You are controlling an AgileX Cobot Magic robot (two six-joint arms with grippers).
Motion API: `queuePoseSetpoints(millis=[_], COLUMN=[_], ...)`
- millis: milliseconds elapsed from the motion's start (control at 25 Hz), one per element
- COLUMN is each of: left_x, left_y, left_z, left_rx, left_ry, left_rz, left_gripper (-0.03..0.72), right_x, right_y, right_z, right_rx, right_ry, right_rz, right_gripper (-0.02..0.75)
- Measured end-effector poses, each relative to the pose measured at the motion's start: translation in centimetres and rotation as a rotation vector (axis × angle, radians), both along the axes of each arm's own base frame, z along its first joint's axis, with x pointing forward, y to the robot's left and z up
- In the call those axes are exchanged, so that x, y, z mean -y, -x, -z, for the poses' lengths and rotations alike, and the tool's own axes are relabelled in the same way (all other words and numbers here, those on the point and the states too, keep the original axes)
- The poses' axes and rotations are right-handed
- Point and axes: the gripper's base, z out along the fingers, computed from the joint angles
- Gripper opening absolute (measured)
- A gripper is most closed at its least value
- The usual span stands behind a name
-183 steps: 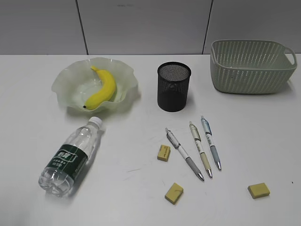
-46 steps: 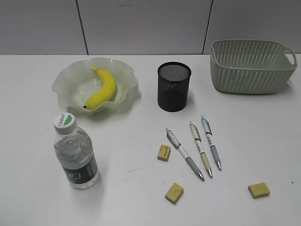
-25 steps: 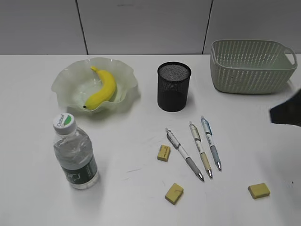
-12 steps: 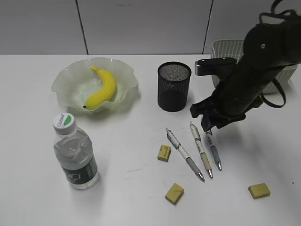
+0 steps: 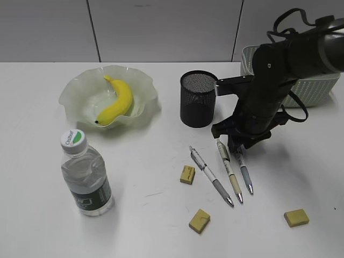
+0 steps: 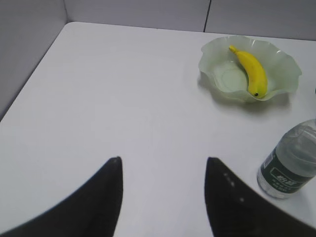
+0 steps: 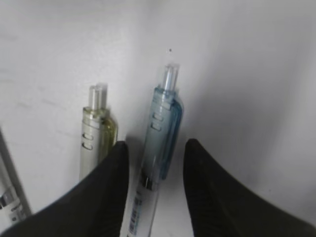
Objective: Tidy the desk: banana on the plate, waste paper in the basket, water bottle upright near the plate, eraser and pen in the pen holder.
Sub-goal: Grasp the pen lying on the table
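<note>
On the desk [image 5: 150, 161], seen from the front, the banana [image 5: 117, 101] lay in the plate [image 5: 72, 91] and the water bottle [image 5: 85, 174] stood up just in front of it. The right gripper [image 5: 238, 146] was low over the top end of the blue pen [image 5: 243, 167], near the pen holder [image 5: 198, 99]. Three yellow erasers [image 5: 198, 220] lay about, and the basket [image 5: 317, 86] sat behind the arm.

From the left wrist, the left gripper [image 6: 163, 197] hung with its fingers spread and nothing between them, well apart from the plate and bottle.

From the right wrist, the two fingers [image 7: 106, 197] were apart with the blue pen's barrel between them, not yet squeezed. I think a good grab would need the pen kept in the middle, a gentle close, and no bumping the green pen [image 7: 96, 136] just beside it.
</note>
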Motion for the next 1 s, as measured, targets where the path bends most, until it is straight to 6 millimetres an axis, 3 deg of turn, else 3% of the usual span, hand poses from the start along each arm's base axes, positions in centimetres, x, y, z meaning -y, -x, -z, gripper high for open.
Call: queuePoseSetpoints(millis=[440, 520, 640, 760, 840, 1000], left_x=[0.0, 0.0, 0.0, 0.0, 0.0, 0.0], left_y=[0.0, 0.0, 0.0, 0.0, 0.0, 0.0], left_z=[0.0, 0.0, 0.0, 0.0, 0.0, 0.0], left_rx=[0.000, 0.000, 0.000, 0.000, 0.000, 0.000], left_ry=[0.000, 0.000, 0.000, 0.000, 0.000, 0.000], left_rz=[0.000, 0.000, 0.000, 0.000, 0.000, 0.000], left_gripper=[0.399, 0.398, 0.398, 0.396, 0.396, 0.396], right_x=[-0.1, -0.1, -0.1, 0.1, 0.4, 1.0], right_y=[-0.3, -0.4, -0.3, -0.2, 0.2, 1.5], right_z=[0.9, 0.9, 0.9, 0.5, -0.8, -5.8], right_rx=[0.005, 0.006, 0.001, 0.005, 0.043, 0.247], right_ry=[0.003, 0.003, 0.008, 0.017, 0.006, -0.094], right_rz=[-0.001, -0.001, -0.002, 0.005, 0.022, 0.039], right_gripper=[0.307, 0.268, 0.141, 0.143, 0.143, 0.143])
